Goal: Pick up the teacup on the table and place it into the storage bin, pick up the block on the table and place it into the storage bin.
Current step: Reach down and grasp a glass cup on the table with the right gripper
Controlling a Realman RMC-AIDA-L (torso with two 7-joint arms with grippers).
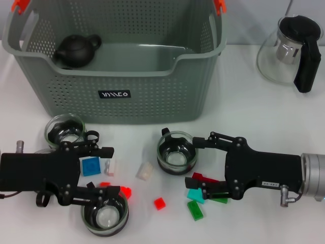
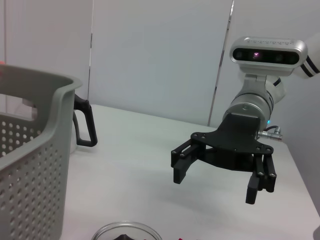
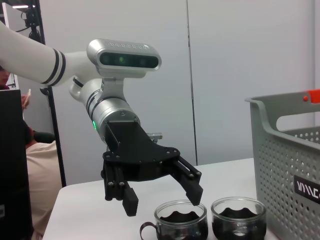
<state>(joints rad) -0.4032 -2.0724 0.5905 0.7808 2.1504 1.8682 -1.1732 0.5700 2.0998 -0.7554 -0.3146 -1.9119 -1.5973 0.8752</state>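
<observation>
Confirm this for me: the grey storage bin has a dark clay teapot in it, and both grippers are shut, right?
Not quite. The storage bin does hold the dark teapot, but the left gripper and right gripper are both open, as each opposite wrist view shows.

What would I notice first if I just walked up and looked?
Probably the big grey storage bin at the back of the white table, with a small dark teapot inside it. In front, the open left gripper and open right gripper hover low over glass teacups and scattered colourful blocks.
</observation>
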